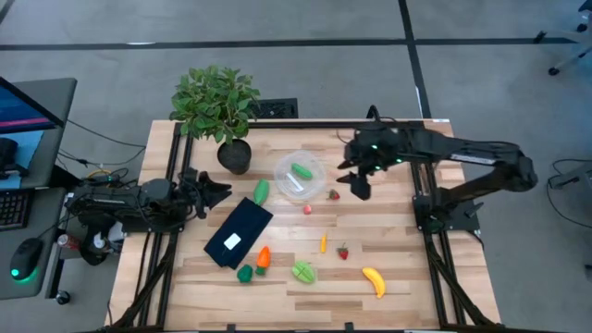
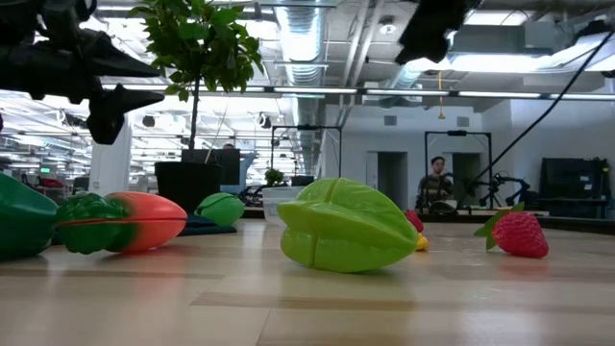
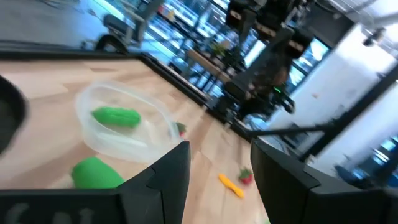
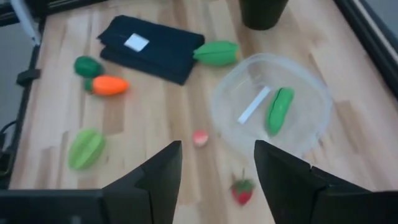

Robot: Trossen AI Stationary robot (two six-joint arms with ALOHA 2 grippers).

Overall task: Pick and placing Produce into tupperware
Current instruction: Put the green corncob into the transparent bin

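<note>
Above the back right part of the table [image 1: 388,277], the right hand [image 1: 359,185] hangs just beside the clear round tub [image 1: 298,176], with a strawberry [image 1: 334,194] on the wood close under it. Its fingers stand apart with nothing between them, and the wrist view looks down between them at that strawberry and a small pink piece [image 4: 199,137], which suggests it is lining up on one of the two for the next pick.

One green oblong piece [image 1: 301,170] already lies inside the tub, next to a white strip; whether the strip is a label or a glare I cannot tell. The rest of the toy food is scattered loose: a green piece [image 1: 262,191] just outside the tub by the dark folded cloth [image 1: 239,231], a carrot [image 1: 264,256] and a dark green piece [image 1: 245,273] near the cloth's front corner, a star fruit [image 1: 303,271], a small yellow-orange piece [image 1: 323,243], a second strawberry [image 1: 343,252] and a banana [image 1: 373,280] toward the front. They lie well apart, except the carrot and the dark green piece, which lie close together.

At the left edge the left hand [image 1: 217,191] waits, its fingers parted by a narrow gap and empty, pointed toward the tub. A potted plant [image 1: 218,106] stands to the left of the tub, a little further back.

The cloth carries a white tag [image 1: 232,241]; nothing on it can be read.
</note>
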